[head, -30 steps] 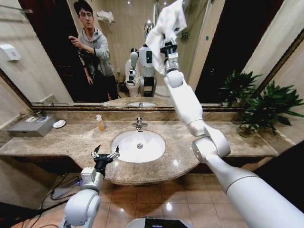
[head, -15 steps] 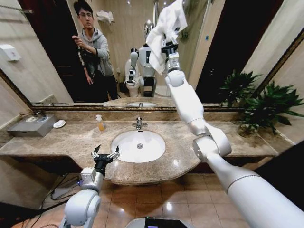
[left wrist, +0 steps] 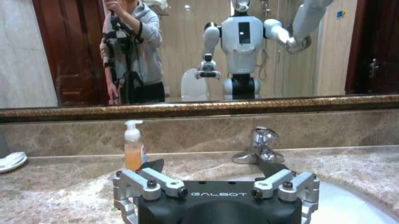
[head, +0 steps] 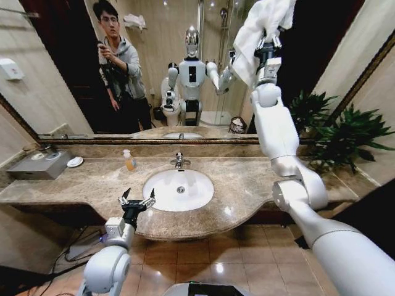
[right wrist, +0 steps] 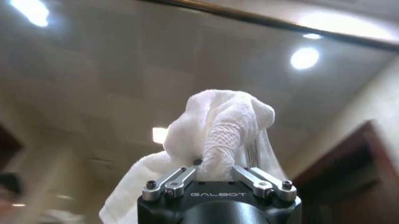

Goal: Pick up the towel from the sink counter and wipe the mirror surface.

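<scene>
Rightward now, towel point(head: 262, 28) bunched in right pincer point(head: 267, 44), against mirror point(head: 154, 68).

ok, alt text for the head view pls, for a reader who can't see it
The right gripper, raised high, holds a white towel against the mirror surface. Below, the left gripper hangs open at the front edge of the sink counter, near the white basin.

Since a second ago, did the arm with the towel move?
Yes. The right gripper holding the towel slid along the mirror surface toward the robot's right, nearer the plants; the faucet barely shifted.
</scene>
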{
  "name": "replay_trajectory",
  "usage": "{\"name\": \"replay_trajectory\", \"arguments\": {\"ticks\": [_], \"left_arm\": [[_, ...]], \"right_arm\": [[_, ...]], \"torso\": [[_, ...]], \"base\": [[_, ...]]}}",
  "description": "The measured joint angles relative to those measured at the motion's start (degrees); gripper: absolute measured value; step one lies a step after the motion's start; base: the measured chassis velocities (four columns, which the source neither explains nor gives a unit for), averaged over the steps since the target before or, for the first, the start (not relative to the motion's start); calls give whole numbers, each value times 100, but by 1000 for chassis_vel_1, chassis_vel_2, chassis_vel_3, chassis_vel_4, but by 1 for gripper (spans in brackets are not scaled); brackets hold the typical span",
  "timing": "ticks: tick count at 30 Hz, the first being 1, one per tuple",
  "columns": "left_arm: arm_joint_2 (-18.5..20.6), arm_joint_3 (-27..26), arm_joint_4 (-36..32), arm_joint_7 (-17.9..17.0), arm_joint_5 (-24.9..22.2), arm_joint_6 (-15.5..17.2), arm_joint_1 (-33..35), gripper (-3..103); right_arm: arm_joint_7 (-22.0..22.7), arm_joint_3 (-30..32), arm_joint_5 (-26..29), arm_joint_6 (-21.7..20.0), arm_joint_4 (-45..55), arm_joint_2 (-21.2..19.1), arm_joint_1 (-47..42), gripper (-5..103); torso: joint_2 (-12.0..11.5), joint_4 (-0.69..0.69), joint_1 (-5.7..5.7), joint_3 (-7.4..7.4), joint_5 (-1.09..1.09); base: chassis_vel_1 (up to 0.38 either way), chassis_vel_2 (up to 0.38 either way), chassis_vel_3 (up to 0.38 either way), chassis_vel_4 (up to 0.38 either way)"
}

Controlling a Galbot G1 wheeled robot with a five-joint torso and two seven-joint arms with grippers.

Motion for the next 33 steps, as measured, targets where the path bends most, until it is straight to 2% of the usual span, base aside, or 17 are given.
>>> {"name": "replay_trajectory", "arguments": {"ticks": [7,13,16,17,20,21,24,25,27,30,32,33], "left_arm": [[0,0,0,0,0,0,-1,100],[0,0,0,0,0,0,0,100],[0,0,0,0,0,0,-1,100],[0,0,0,0,0,0,0,100],[1,0,0,0,0,0,0,100],[1,0,0,0,0,0,0,100],[0,0,0,0,0,0,0,100],[0,0,0,0,0,0,0,100],[0,0,0,0,0,0,0,100],[0,0,0,0,0,0,-1,100],[0,0,0,0,0,0,0,100],[0,0,0,1,0,0,1,100]], "right_arm": [[-228,-720,529,29,-30,694,7,9],[-267,-852,607,56,3,744,-2,9],[-198,-789,597,24,56,708,-41,9],[-141,-724,592,-8,108,612,-74,9],[96,-412,573,-157,417,99,-217,9],[96,-412,573,-157,417,99,-217,9],[200,-144,631,-279,723,-472,-343,9],[200,-144,631,-279,723,-472,-343,9],[208,-91,729,-314,914,-784,-442,9],[230,-132,807,-327,1262,-973,-656,9],[284,-227,1049,-427,1895,-1156,-1058,9],[329,-266,1279,-512,2239,-1286,-1253,9]], "torso": [[0,2,0,0,-3],[0,-7,0,0,-3],[0,-3,0,0,-2],[0,0,0,0,-2],[0,-5,0,0,3],[0,-5,0,0,3],[0,-9,0,0,6],[0,-9,0,0,6],[0,-11,0,0,6],[0,-5,0,0,3],[0,2,0,0,2],[0,2,0,0,3]], "base": [[0,0,0,0],[0,0,0,0],[0,0,0,0],[0,0,0,0],[0,0,0,0],[0,0,0,0],[0,0,0,0],[0,0,0,0],[0,0,0,0],[0,0,0,0],[0,0,0,0],[0,0,0,0]]}}
